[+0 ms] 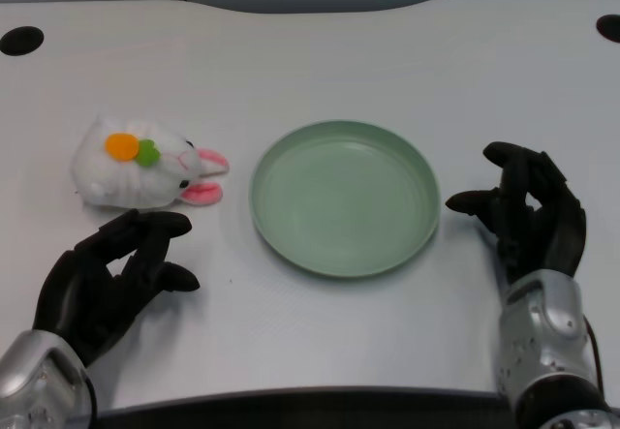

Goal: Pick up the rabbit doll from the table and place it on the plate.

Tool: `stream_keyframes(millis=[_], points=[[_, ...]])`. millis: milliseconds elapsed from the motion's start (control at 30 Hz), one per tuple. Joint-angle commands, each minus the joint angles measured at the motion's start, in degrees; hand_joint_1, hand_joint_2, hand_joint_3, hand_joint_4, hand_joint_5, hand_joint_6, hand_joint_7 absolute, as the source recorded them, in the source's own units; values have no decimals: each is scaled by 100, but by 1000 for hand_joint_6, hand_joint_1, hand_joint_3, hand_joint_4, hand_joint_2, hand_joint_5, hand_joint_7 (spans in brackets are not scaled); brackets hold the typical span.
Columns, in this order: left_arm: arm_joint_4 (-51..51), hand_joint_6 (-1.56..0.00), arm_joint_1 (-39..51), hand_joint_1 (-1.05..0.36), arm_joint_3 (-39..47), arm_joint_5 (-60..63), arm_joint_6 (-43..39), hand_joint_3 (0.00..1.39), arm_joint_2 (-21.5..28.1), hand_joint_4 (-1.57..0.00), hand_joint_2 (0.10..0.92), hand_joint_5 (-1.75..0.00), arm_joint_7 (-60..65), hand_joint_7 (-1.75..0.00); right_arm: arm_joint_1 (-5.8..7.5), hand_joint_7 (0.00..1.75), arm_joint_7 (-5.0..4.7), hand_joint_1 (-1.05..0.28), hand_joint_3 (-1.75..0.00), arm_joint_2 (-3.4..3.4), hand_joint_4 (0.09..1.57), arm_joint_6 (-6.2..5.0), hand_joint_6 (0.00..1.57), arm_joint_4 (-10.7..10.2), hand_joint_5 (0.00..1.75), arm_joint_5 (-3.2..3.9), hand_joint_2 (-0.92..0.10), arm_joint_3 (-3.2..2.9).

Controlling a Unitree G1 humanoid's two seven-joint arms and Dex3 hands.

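Note:
A white rabbit doll [140, 163] with pink ears and an orange and green patch lies on its side on the white table, left of centre. A green plate [344, 198] sits in the middle with nothing on it. My left hand [111, 279] is just below the doll, close to it but apart, fingers slightly spread and holding nothing. Its fingertips [172, 222] point toward the plate.
My right hand [528, 211] hovers over the table just right of the plate. Two dark round holes [21, 40] sit at the table's far corners. The table's front edge runs along the bottom of the view.

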Motion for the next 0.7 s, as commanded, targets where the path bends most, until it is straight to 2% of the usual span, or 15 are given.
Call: stream_keyframes(millis=[33,233,267,333,400,500,567,700], points=[[-80,-654,79,-457,-5,-45,76,459,-29,-502,921,-1566,50,-1045,14,1154,-8,-389,-388,16,869,2,687,36,1373,32,-921,-10],[67,-637,57,-449,8,-43,-109,476,-2,-509,921,-1553,-134,-1030,21,1150,43,-403,-362,19,887,14,694,25,1366,64,-921,-25],[94,-636,44,-449,4,-26,-124,477,8,-510,921,-1554,-146,-1030,23,1149,34,-404,-360,19,888,14,694,19,1365,55,-921,-19],[86,-639,29,-459,3,-11,-81,473,10,-514,921,-1559,-118,-1037,28,1147,-17,-402,-371,0,888,-36,699,44,1361,-18,-921,19],[105,-651,25,-462,19,-38,-95,463,-4,-523,921,-1569,-142,-1046,15,1142,-36,-393,-379,6,891,4,701,41,1360,5,-921,0],[100,-653,24,-466,21,-37,-78,458,-7,-527,921,-1566,-129,-1047,11,1144,-110,-393,-382,34,895,66,709,-29,1364,9,-921,7],[100,-654,21,-468,5,1,-110,461,-2,-533,921,-1570,-112,-1050,14,1143,-92,-393,-379,34,895,64,704,-32,1368,19,-921,7],[14,-637,31,-480,-11,7,-182,458,14,-498,921,-1590,-151,-1070,10,1144,-86,-393,-383,8,867,40,683,18,1372,-14,-921,25]])
